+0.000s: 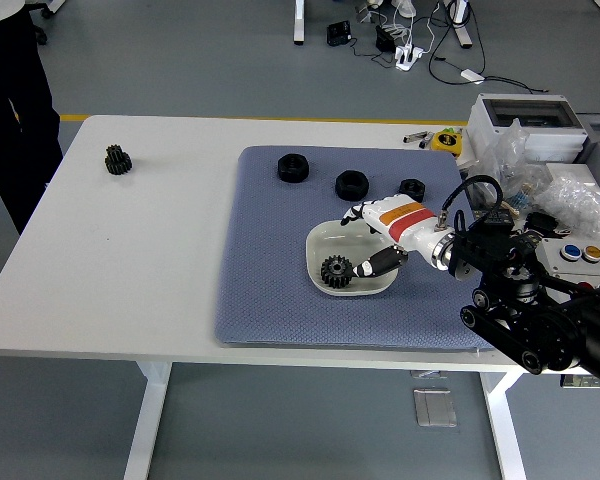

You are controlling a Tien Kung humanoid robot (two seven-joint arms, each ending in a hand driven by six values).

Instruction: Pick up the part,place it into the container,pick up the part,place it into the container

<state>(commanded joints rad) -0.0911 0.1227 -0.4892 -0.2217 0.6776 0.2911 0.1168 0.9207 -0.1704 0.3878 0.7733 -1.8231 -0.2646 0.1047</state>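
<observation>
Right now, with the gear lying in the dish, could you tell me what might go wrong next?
1. The right hand hangs open just over the white dish; pulling away low could catch its rim and shift it on the blue mat.
2. The gear lies close to one finger, which might drag it out.
3. The other gear lies far left on the table, a long reach.

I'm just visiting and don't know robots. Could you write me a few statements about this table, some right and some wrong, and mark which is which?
1. A black toothed gear lies in the white shallow dish. True.
2. The right hand grips that gear. False: its fingers are open, just beside it.
3. Another small black gear sits far left on the white table. True.
4. The dish rests on bare tabletop. False: it sits on the blue-grey mat.
5. Three black ring-shaped parts lie on the mat beyond the dish. True.
</observation>
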